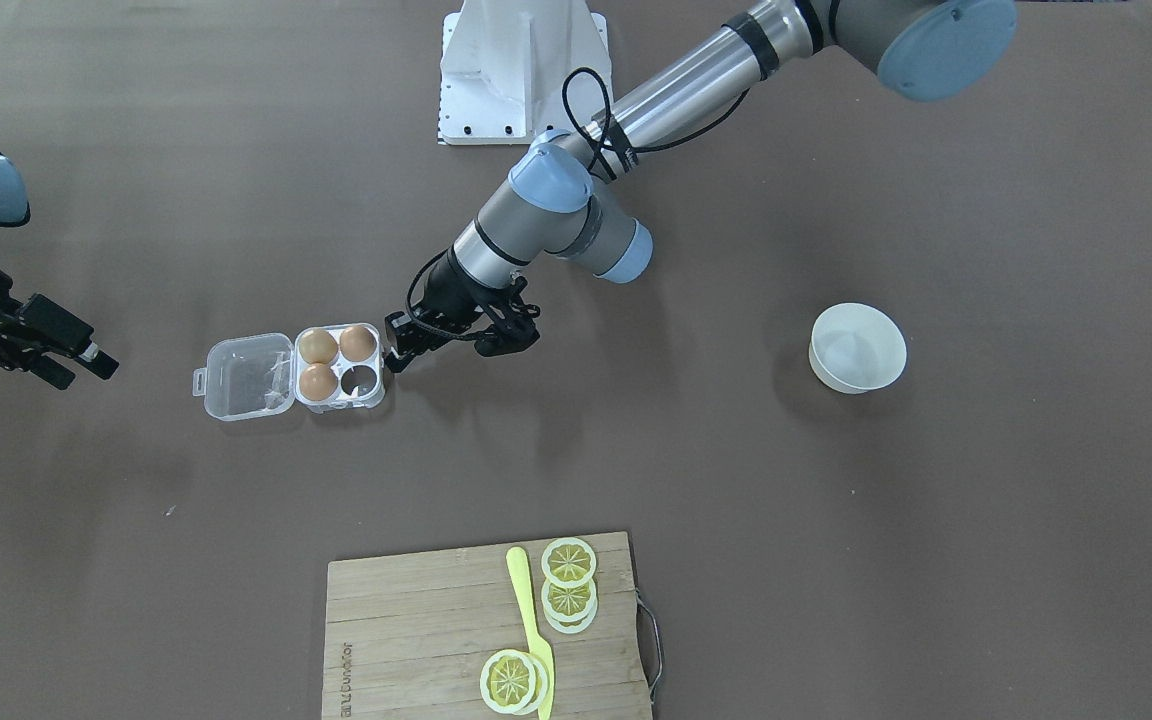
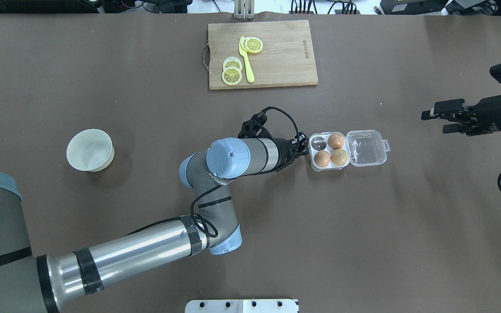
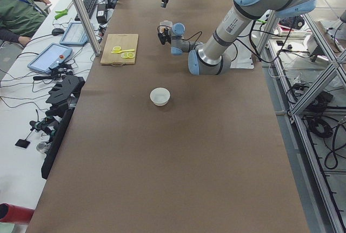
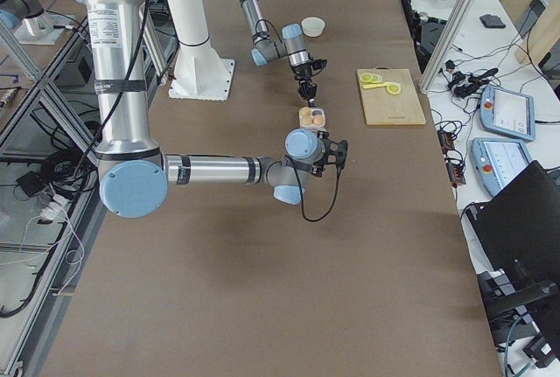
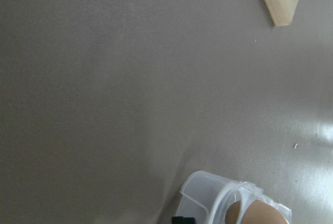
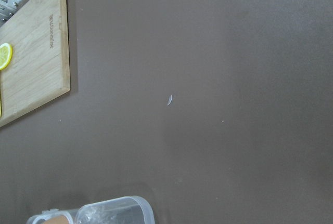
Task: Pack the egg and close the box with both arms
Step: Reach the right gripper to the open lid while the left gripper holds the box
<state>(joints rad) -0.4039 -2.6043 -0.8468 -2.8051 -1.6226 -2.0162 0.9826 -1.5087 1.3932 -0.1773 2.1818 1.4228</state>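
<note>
The clear box (image 1: 372, 397) (image 2: 312, 152) stands open on the table, its lid (image 1: 246, 375) (image 2: 365, 148) folded flat away from my left arm. Three of its cups hold eggs and one cup (image 1: 360, 379) is empty. The egg (image 1: 358, 342) (image 2: 322, 158) in the cup nearest my left gripper looks slightly pinker; it also shows in the left wrist view (image 5: 257, 213). My left gripper (image 1: 396, 345) (image 2: 301, 148) is open and empty, right beside the box's edge. My right gripper (image 1: 86, 368) (image 2: 436, 121) is open and empty, well off beyond the lid side.
A white bowl (image 1: 856, 347) (image 2: 90, 150) stands far on my left. A wooden cutting board (image 1: 416, 620) (image 2: 285, 61) with lemon slices (image 1: 568, 562) and a yellow knife (image 1: 528, 620) lies at the far edge. The white pedestal (image 1: 521, 70) is at the robot's side.
</note>
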